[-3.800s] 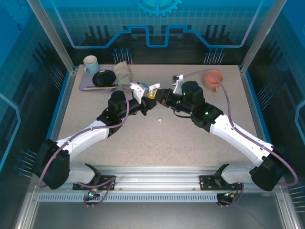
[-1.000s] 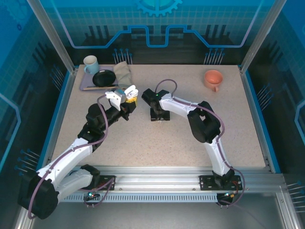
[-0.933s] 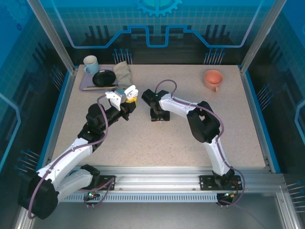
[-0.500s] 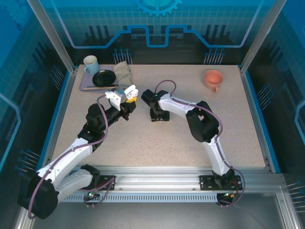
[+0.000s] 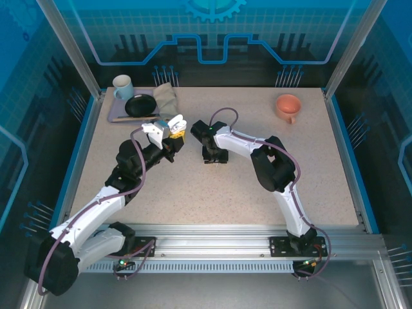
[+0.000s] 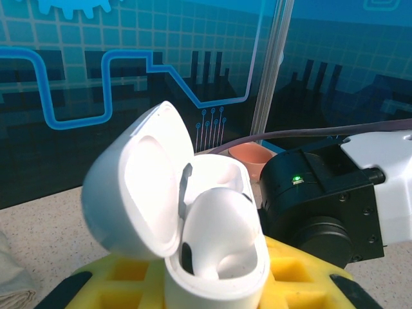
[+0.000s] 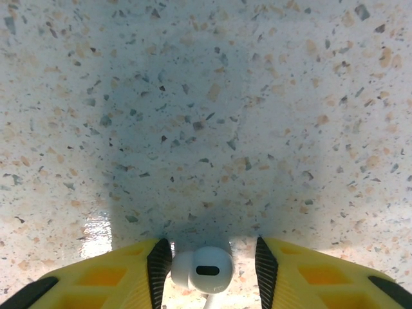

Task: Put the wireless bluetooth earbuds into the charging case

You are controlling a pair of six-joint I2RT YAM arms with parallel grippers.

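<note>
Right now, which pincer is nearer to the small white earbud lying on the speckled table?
Right. The right pincer straddles the small white earbud; the left pincer is raised off to its left, gripping an open white charging case.

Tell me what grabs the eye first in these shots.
The open white charging case, lid flipped back, is clamped in the left gripper and raised off the table, left of centre. Just to its right, the right gripper points straight down at the speckled table. It straddles a white earbud, with a gap on one side, so it is not yet closed.
</note>
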